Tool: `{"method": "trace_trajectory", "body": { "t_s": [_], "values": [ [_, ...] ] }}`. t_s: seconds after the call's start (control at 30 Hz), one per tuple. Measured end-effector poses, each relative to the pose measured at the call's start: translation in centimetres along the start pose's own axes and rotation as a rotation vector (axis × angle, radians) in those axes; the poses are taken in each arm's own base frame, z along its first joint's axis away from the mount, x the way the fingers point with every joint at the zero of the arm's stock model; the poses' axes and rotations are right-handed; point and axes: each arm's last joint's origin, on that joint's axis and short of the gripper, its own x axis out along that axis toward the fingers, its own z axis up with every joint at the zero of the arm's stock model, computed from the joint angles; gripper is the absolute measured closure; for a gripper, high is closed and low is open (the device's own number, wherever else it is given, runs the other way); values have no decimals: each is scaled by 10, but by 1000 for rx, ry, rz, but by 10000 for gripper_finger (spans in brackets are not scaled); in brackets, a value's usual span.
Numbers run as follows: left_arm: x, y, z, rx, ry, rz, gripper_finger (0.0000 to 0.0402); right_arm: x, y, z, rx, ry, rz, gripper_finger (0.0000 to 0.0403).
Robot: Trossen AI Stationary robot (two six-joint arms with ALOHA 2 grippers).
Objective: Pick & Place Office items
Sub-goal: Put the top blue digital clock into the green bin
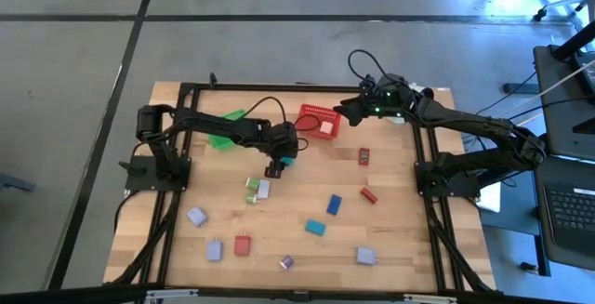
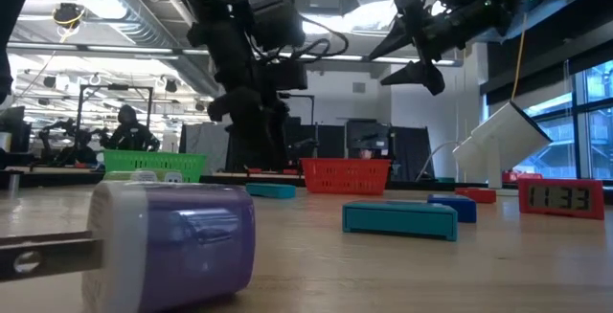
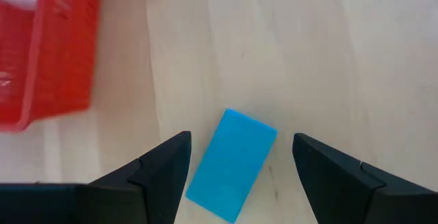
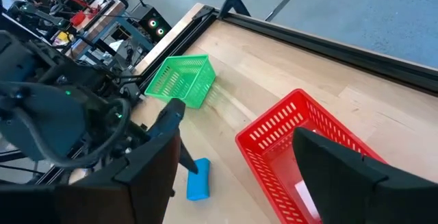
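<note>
A light blue block lies flat on the wooden table. My left gripper hangs over it, open, with one finger on either side and a gap to each; in the high view this gripper sits just near of the red mesh basket. My right gripper is open and held high over the red basket's right end. A white piece lies inside that basket. The green mesh basket stands further left. Other small pieces are scattered over the table's near half.
Scattered pieces: a green and white pair, lavender blocks, a red block, a teal block, a dark blue block, a small red clock. A black frame rims the table.
</note>
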Motion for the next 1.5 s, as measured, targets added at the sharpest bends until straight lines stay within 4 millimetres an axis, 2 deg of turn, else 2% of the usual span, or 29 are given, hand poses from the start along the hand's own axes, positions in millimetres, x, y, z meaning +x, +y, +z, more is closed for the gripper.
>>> {"method": "trace_trajectory", "body": {
  "t_s": [0.3, 0.47, 0.7, 0.83, 1.0, 1.07, 1.17, 1.27, 1.37, 1.5],
  "values": [
    [20, 7, -8, -22, 26, -75, 148, 0, 0, 0, -2, 0, 0, 117],
    [33, 9, -14, 32, 60, -73, 148, 0, 0, 0, -2, 0, 0, 117],
    [34, 9, -14, 28, 67, -72, 152, 0, 0, 0, -1, 1, 0, 117],
    [34, 9, -14, 10, 72, -71, 181, 0, 0, 0, 0, 1, 0, 117],
    [34, 8, -14, -21, 72, -68, 247, 0, 0, 0, -2, 1, 0, 117],
    [32, 8, -13, -65, 71, -61, 249, 0, 0, 0, -2, 1, 0, 117],
    [23, 10, -11, -142, 49, -57, 249, 0, 0, 0, -2, 1, -1, 117],
    [2, 15, 1, -204, -42, -33, 249, 0, 0, 0, -2, 1, -1, 117],
    [-26, 19, 15, -211, -176, 2, 249, 0, 0, 0, -3, 1, 0, 117],
    [-73, 25, 37, -192, -432, 89, 249, 0, 0, 0, -5, 0, 0, 117]
  ]
}}
